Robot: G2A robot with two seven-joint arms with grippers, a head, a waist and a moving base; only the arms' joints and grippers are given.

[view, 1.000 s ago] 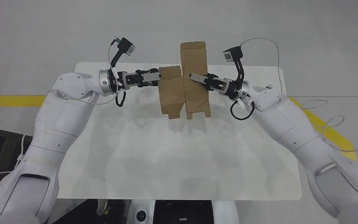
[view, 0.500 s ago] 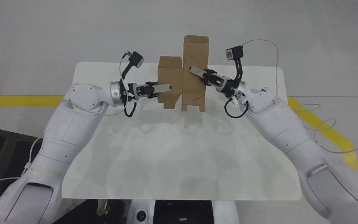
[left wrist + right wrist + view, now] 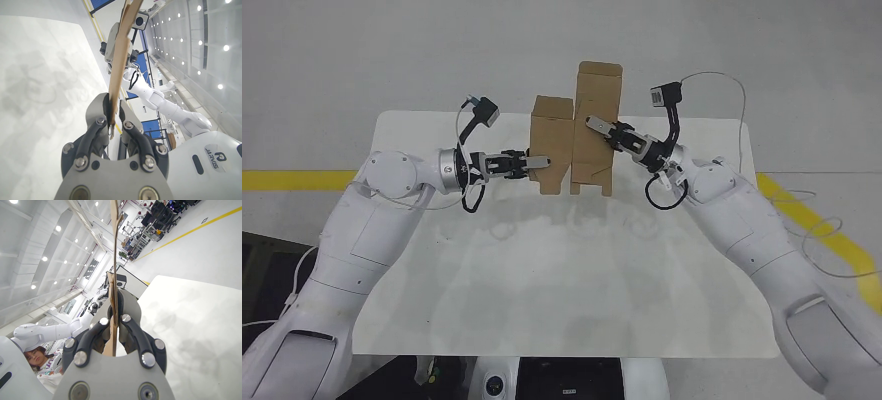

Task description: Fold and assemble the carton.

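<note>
Carton (image 3: 554, 135) was held upright over far edge of desk (image 3: 562, 290), upper centre of frame. Left hand (image 3: 538, 160) was closing on its left edge, right hand (image 3: 593, 125) clamped on taller right panel. Judged early stage: blank flat, not yet squared open; flap folding and closing left.

A white table (image 3: 562, 290) is set on a pale grey floor (image 3: 342, 60). A yellow line (image 3: 282, 180) is painted on the floor at nine o'clock and again at four o'clock. Round ceiling lights (image 3: 226, 48) are lit overhead; blue panels (image 3: 149, 126) are seen beyond.
</note>
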